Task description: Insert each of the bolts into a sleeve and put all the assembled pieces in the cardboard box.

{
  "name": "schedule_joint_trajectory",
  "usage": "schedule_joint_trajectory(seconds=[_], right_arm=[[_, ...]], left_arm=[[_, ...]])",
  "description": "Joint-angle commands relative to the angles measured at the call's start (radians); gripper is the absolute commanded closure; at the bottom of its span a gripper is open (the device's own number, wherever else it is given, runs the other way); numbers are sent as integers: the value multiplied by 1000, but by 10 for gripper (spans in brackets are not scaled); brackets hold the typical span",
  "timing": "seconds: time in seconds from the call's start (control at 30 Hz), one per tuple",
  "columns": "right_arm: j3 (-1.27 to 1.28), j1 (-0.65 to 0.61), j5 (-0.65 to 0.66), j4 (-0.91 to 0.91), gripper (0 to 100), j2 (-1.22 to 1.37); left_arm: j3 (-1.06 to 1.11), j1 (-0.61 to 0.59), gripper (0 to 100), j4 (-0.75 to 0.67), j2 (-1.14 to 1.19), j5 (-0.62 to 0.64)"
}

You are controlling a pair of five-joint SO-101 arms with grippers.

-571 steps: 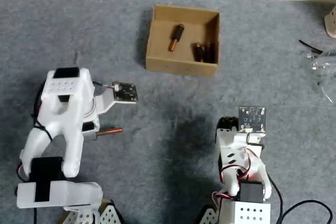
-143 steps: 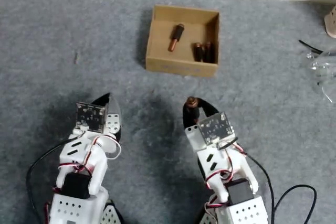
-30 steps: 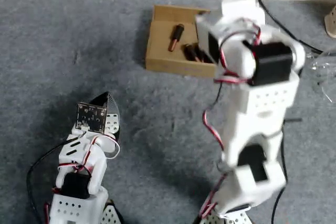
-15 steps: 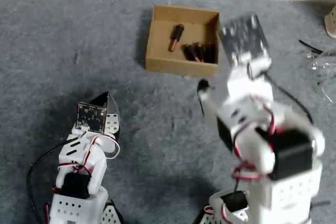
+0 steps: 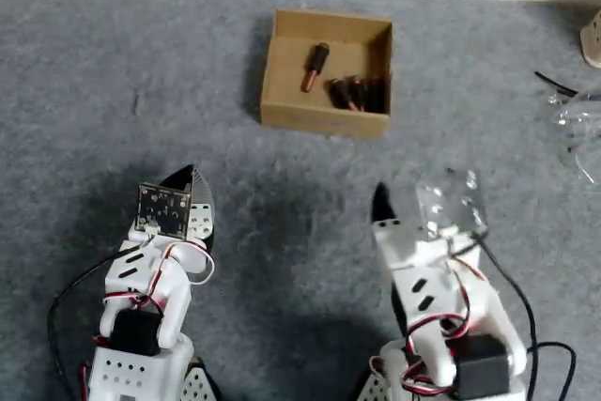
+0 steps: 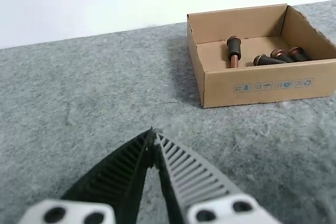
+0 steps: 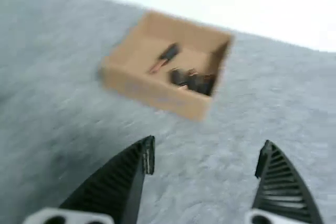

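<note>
Starting nearest the arm bases: left gripper [image 6: 153, 141], pinched together on nothing, low over the grey felt mat [image 5: 282, 232]; right gripper [image 7: 207, 156], spread wide and empty, well above the same mat.

Farther out, well apart from both: cardboard box [image 5: 324, 117], open-topped, flat on the mat. Inside, one sleeved bolt [image 5: 315, 65] lying alone near the far wall, plus a cluster of sleeved bolts [image 5: 357, 93] bunched toward the right wall; cannot count the cluster exactly.

Judging by looks: small, rigid, light metal pieces, smooth and round enough to roll or slip. Best pinched across the dark sleeve at mid-length, not by the thin copper shank, to avoid pulling bolt from sleeve.

Short-pile felt underneath: slightly soft, grippy, unlikely to allow much rolling. Beyond the box, plain white wall [image 6: 105, 3]. Far right, clear plastic scraps and thin wires [image 5: 568, 110], well apart from the box.
</note>
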Motion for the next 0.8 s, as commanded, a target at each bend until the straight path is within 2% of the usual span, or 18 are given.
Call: schedule_joint_trajectory(seconds=[0.0, 0.27, 0.43, 0.63, 0.77], right_arm=[[154, 134, 0, -110, 721, -111], [533, 151, -8, -125, 721, -245], [802, 157, -6, -275, 721, -226], [757, 168, -3, -189, 721, -209], [757, 168, -2, -125, 721, -209]], left_arm=[[21, -12, 992, -17, -1, -6], [21, -10, 992, -17, 1, -6], [21, -10, 992, -17, 1, -6], [21, 12, 992, -6, 1, -5], [21, 24, 992, 137, 1, -5]])
